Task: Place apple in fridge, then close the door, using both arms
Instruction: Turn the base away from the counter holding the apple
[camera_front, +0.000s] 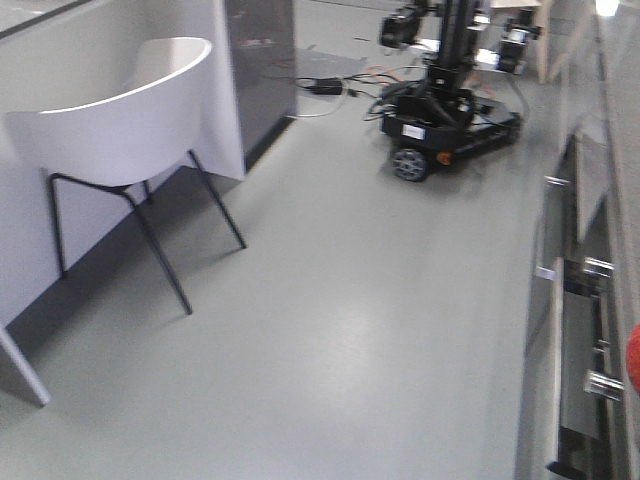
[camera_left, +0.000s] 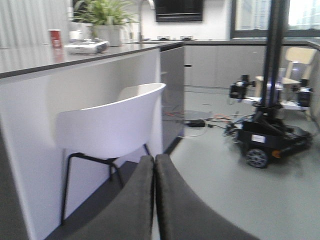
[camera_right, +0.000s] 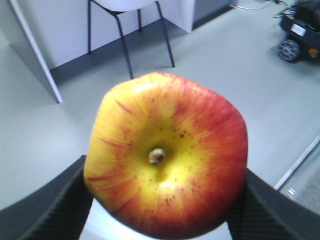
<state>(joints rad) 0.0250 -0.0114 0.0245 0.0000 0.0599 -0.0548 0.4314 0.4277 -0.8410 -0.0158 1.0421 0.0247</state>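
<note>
My right gripper (camera_right: 165, 172) is shut on the apple (camera_right: 167, 155). The apple is red with yellow-orange patches, its stem dimple faces the camera, and it fills the right wrist view. A black finger (camera_right: 55, 205) presses each side of it. A red sliver at the right edge of the front view (camera_front: 634, 358) may be the same apple. My left gripper (camera_left: 154, 158) is shut and empty, its two dark fingers pressed together, pointing toward a white chair. The fridge and its door are out of view.
A white chair (camera_front: 120, 120) on black legs stands against a white counter (camera_left: 75, 60) at the left. Another wheeled robot (camera_front: 450, 110) with floor cables stands at the back. Grey cabinets with metal handles (camera_front: 585, 300) line the right side. Grey floor (camera_front: 350, 300) lies between.
</note>
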